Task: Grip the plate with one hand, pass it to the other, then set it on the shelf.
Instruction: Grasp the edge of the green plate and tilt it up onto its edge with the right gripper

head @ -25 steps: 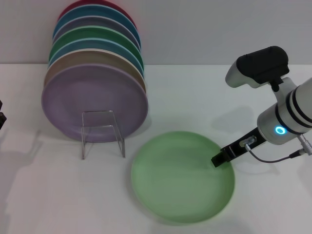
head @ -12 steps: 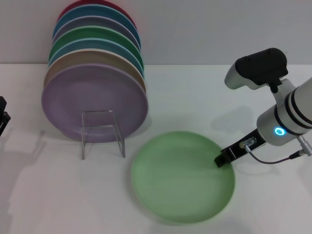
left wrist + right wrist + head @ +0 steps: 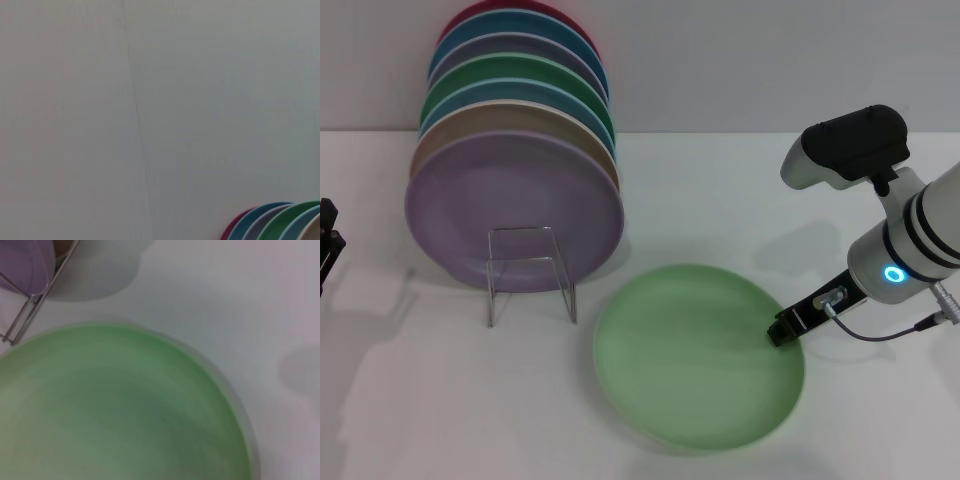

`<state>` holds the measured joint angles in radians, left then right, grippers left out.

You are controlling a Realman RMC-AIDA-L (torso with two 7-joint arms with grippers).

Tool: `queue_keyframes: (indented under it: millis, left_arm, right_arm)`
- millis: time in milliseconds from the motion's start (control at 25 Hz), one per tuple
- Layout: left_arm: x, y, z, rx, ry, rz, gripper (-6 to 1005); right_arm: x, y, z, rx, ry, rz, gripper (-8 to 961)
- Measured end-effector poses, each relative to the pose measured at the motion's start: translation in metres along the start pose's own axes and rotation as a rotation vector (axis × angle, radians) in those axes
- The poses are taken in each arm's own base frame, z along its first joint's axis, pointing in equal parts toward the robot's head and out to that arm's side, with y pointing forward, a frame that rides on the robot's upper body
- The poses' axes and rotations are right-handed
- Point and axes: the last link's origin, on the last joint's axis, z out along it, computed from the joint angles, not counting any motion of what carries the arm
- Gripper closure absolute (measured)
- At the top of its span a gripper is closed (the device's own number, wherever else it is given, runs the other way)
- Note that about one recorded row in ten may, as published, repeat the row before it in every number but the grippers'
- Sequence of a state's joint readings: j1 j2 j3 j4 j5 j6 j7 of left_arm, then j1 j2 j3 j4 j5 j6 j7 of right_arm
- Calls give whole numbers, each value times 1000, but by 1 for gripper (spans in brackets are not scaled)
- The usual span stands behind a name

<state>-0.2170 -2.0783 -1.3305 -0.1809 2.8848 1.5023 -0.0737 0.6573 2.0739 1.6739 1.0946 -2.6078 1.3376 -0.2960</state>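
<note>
The green plate (image 3: 699, 357) lies flat on the white table (image 3: 720, 200), near the front, just right of the wire rack (image 3: 530, 272). Since a second ago it has slid a tiny bit to the right, and the right gripper (image 3: 784, 329) has pulled back the same way. It now sits on the plate's right rim. I think this means the gripper has the rim and is tugging it, so the first step, the grab, is nearly done. The lift and the pass are not yet done. I cannot tell if its fingers are closed on the rim or just touching it, since they look like one small dark block. The right wrist view shows only the plate and a corner of the rack, no fingers. The left gripper (image 3: 328, 245) is far off at the left edge of the table, mostly cut off, and has crept a little into view. It is open. A row of colored plates (image 3: 515, 180) stands in the rack, the purple plate (image 3: 510, 205) in front.
</note>
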Motion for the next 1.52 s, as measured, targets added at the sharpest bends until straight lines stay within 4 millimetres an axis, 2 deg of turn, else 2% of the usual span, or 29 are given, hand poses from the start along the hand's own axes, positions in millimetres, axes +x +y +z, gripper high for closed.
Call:
queue_keyframes:
  millis: [240,440,600,1080,1320,1520]
  left_arm:
    - [0,1,1,-3,3,-1,140]
    - [0,1,3,-4,4,-1,140]
    - [0,1,3,-4,2,-1,140]
    - [1,1,4,-5,7,0,140]
    - [6,1,-1,7,33,-9,140]
    - [8,0,-4,15,46,-13,140]
  right_arm:
    - [-2,4,1,7,1,-27,718]
    - [-4,9,1,12,4,-56,812]
    - [-5,11,1,11,0,-60,834]
    - [-7,21,-11,-40,-57,-86,888]
    - [-7,34,-26,-108,-135,-115,911]
    - [-4,37,-34,-125,-166,-128,929]
